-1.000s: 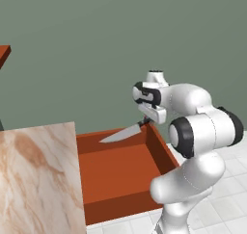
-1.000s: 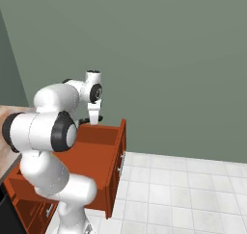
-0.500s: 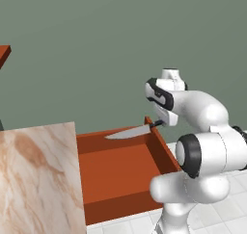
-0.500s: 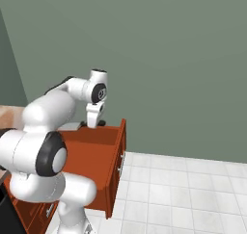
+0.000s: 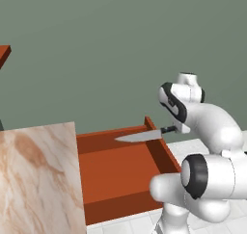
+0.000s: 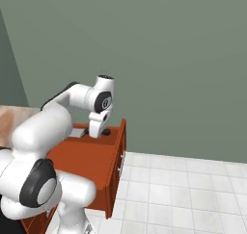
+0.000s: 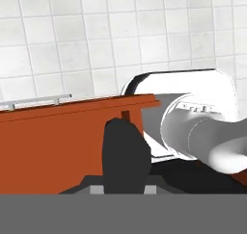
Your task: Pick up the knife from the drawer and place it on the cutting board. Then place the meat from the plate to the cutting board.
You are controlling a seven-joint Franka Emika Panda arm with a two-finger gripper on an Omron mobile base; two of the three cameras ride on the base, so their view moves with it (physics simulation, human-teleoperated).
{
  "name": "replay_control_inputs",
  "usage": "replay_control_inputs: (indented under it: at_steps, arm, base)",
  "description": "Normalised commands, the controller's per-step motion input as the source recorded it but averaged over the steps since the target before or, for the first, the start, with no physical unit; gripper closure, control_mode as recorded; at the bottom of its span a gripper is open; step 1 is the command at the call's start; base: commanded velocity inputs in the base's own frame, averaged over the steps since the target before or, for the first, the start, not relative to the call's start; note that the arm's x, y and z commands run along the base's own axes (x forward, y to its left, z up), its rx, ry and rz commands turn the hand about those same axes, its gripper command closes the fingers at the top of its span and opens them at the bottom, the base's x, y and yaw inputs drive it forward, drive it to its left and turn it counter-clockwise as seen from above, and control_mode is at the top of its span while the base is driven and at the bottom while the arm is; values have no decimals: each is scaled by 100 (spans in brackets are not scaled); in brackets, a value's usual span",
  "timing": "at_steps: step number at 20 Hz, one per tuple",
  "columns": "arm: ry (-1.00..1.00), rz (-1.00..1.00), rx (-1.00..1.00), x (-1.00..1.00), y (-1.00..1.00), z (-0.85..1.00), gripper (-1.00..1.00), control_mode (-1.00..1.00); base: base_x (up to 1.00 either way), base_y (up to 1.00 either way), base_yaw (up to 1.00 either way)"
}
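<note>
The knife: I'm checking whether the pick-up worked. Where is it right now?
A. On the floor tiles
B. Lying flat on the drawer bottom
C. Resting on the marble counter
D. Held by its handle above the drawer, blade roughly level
D. The gripper is shut on the dark handle, and the knife juts out roughly level above the orange-red drawer.

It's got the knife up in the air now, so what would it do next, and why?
Probably swing it left toward the marble counter. The gripper is shut on the knife by its dark handle, and the blade hangs level above the open orange-red drawer, clear of its walls.
</note>
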Motion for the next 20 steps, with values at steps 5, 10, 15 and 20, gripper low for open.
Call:
replay_control_inputs:
  at_steps: [5, 10, 15, 20]
  arm:
    - [0, -5, 0, -8, -5, 1, 100, 100]
    - [0, 0, 0, 0, 0, 0, 100, 100]
    - [0, 0, 0, 0, 0, 0, 100, 100]
    - [0, 0, 0, 0, 0, 0, 100, 100]
  base:
    - [-12, -9, 0]
    - [-60, -64, 11]
    - [-49, -48, 55]
    - [-9, -13, 92]
